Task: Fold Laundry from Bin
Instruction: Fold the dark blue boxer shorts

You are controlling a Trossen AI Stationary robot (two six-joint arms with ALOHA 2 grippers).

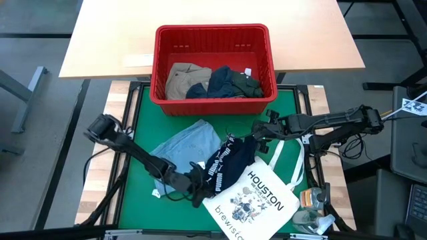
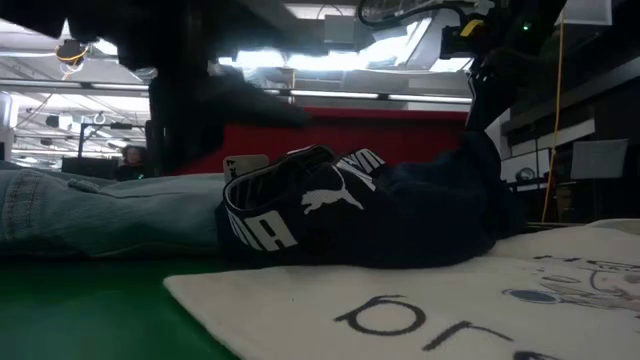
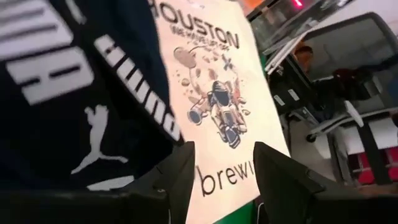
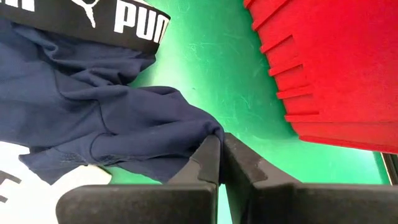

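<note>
On the green mat (image 1: 137, 183) the navy garment (image 1: 230, 163) with white PUMA lettering lies between the light blue denim piece (image 1: 187, 143) and the white HOUSTON tote bag (image 1: 257, 200), its edge overlapping the tote. The right gripper (image 4: 219, 146) has its jaws pressed together on a corner of the navy fabric, near the red bin (image 1: 213, 40) — which holds khaki and dark garments. The left gripper (image 3: 224, 165) hovers over the waistband's edge, fingers spread apart and holding nothing.
</note>
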